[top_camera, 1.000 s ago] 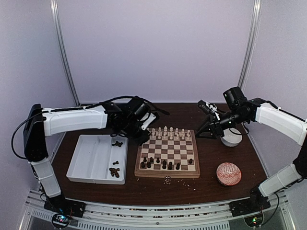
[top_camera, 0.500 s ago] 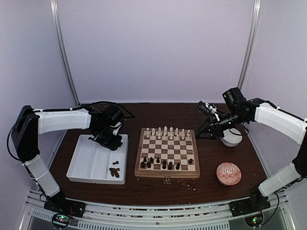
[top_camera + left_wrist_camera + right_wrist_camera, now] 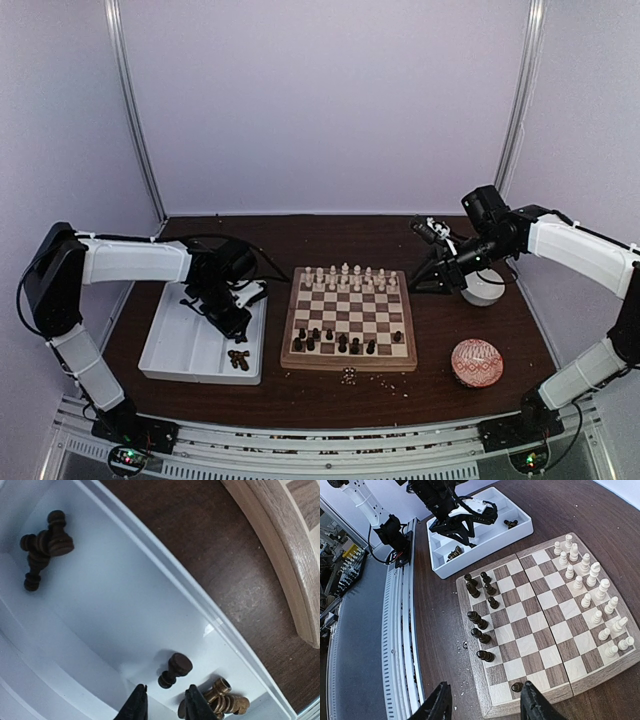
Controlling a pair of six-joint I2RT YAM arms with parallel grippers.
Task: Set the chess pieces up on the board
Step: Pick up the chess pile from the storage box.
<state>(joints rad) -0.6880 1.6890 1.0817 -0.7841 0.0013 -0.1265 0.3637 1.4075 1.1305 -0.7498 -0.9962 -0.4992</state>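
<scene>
We find the left pincer [image 3: 165,707] slightly apart and empty, beside a lying dark pawn [image 3: 175,670] in the white tray [image 3: 125,595] left of the board [image 3: 365,315]. The right pincer [image 3: 485,705] is half apart and empty, right of the board. Cream pieces [image 3: 345,271] stand far, dark pieces [image 3: 342,343] near.

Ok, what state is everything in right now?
Board: open flat, partly set.
White pieces: upright, two full rows.
Board's dark pieces: upright, near end.
Loose dark pieces: lying in tray.
Left gripper: open, empty, over tray.
Right gripper: open, empty, beside board.
</scene>
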